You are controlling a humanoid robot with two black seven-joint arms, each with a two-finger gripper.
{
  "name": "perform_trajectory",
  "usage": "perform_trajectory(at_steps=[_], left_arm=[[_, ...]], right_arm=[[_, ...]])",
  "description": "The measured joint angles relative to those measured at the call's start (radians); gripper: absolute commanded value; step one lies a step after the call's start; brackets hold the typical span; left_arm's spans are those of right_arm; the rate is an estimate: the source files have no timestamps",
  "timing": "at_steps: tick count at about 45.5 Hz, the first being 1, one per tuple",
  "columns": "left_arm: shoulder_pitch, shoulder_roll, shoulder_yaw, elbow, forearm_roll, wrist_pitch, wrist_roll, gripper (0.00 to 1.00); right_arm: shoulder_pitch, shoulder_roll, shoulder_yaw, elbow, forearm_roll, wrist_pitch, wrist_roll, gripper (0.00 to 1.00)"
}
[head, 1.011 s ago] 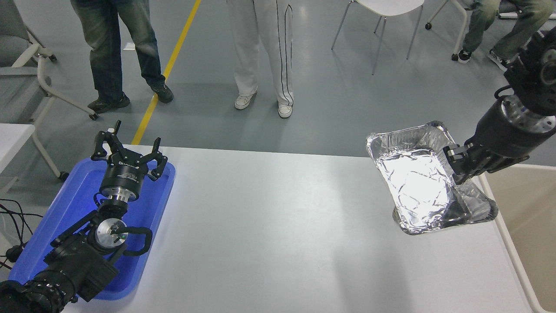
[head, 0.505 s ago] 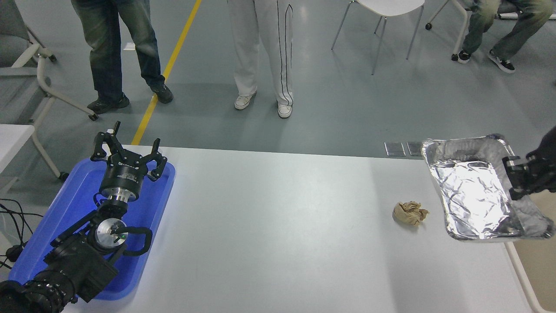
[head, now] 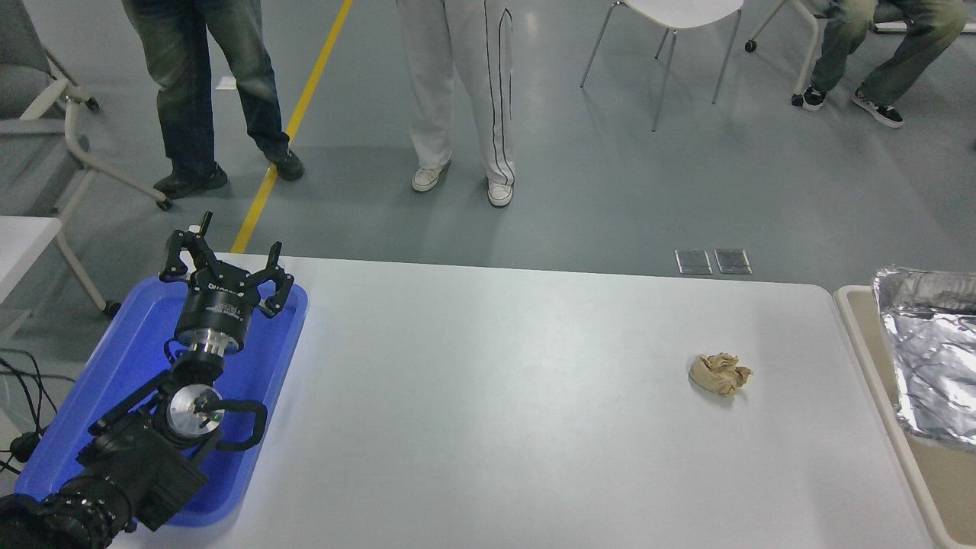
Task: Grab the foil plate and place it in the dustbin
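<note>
The shiny crinkled foil plate point(head: 934, 354) is at the right edge of the head view, cut off by the frame, over the beige dustbin point(head: 865, 358) that stands beside the table's right end. I cannot tell whether it hangs above the bin or rests in it. My right gripper is out of view beyond the right edge. My left gripper point(head: 226, 263) is open and empty, parked over the blue tray at the lower left.
A crumpled tan paper ball point(head: 720, 374) lies on the white table point(head: 488, 396) towards the right. A flat blue tray point(head: 122, 366) sits at the left end under my left arm. People's legs and chairs stand beyond the far edge.
The foil plate has moved right, off the table and over the dustbin. My right gripper, which was holding its rim, has left the view. The paper ball came into view. The left arm has not moved.
</note>
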Motion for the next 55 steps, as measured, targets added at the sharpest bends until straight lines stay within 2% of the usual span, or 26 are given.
perform_trajectory(at_steps=[12,32,44,55], left_arm=[[0.0,0.0,0.0,0.0,0.0,0.0,0.0,1.0],[-0.001,0.0,0.0,-0.001,0.0,-0.002,-0.001,1.0],[-0.002,0.0,0.0,-0.001,0.001,-0.002,0.0,1.0],[-0.002,0.0,0.0,-0.001,0.001,-0.002,0.0,1.0]], right_arm=[[-0.119,-0.052,0.026,-0.064,-0.005,-0.039,0.0,0.0],[-0.482,-0.075,0.223,-0.173,0.041,-0.372,0.0,0.0],[-0.727,-0.023,0.356,-0.33,0.139,-0.451,0.0,0.0],[-0.931,0.068,0.405,-0.494,0.321,-0.569,-0.004,0.0]])
